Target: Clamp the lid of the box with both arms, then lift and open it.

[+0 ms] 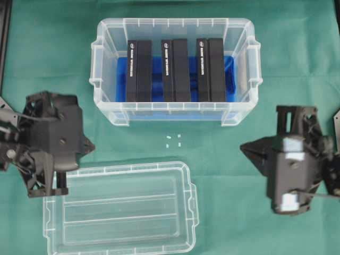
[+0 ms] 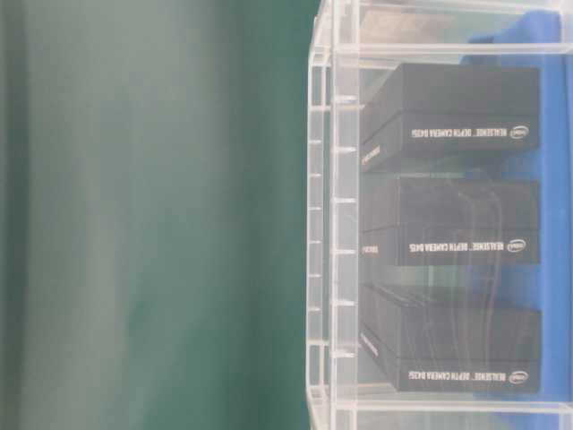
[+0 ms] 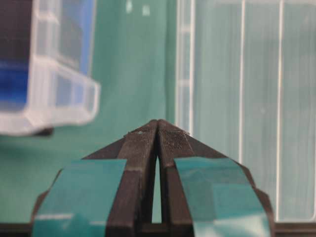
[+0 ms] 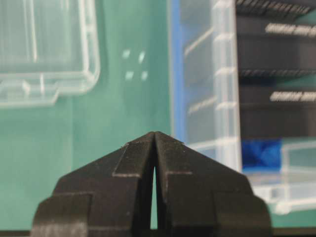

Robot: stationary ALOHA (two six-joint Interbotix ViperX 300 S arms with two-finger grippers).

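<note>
The clear box [image 1: 175, 110] stands uncovered at the back centre, its wall also showing in the table-level view [image 2: 331, 224]. The flat clear lid [image 1: 127, 210] lies on the green cloth in front of it, toward the left. My left gripper [image 1: 91, 146] hovers over the cloth just beyond the lid's far left corner; it is shut and empty [image 3: 158, 122], with the lid [image 3: 247, 98] to its right and a box corner [image 3: 59, 94] to its left. My right gripper [image 1: 243, 149] hangs to the right of the lid, shut and empty [image 4: 155, 134], apart from the lid [image 4: 44, 49] and the box [image 4: 222, 89].
Three black blocks [image 1: 175, 70] stand upright on a blue insert [image 1: 229, 69] inside the box. A few small pale marks [image 1: 172, 139] dot the cloth between box and lid. Green cloth covers the table.
</note>
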